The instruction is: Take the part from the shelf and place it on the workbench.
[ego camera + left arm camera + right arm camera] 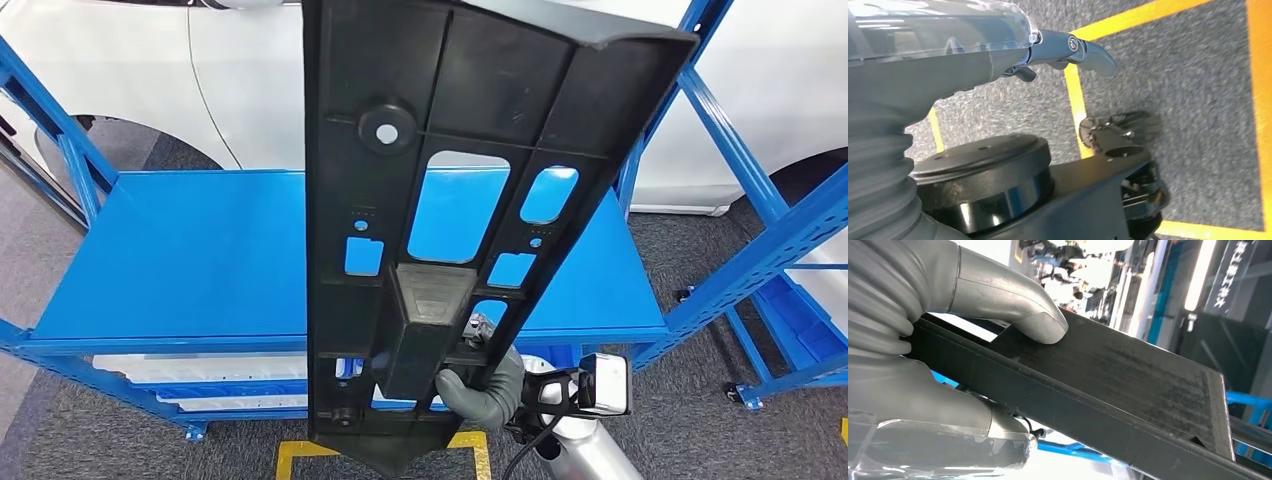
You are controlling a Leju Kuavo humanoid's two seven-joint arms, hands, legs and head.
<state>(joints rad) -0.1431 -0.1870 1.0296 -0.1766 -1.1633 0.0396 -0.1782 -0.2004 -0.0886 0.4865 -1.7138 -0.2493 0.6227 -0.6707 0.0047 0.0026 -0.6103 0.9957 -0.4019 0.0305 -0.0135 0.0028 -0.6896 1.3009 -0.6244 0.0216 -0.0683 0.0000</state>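
Gripping one black part [450, 200], the right hand [480, 392] holds it upright before one blue shelf [180, 260]; left hand [973, 60] unclear.

The part [440, 200] stood upright in front of the shelf [190, 260], held up between the camera and the shelf board. The right hand [480, 385] gripped it near its lower end, on the right side. Behind the shelf stood a car [150, 70]. The left hand [948, 65] hung above the floor [1198, 100].
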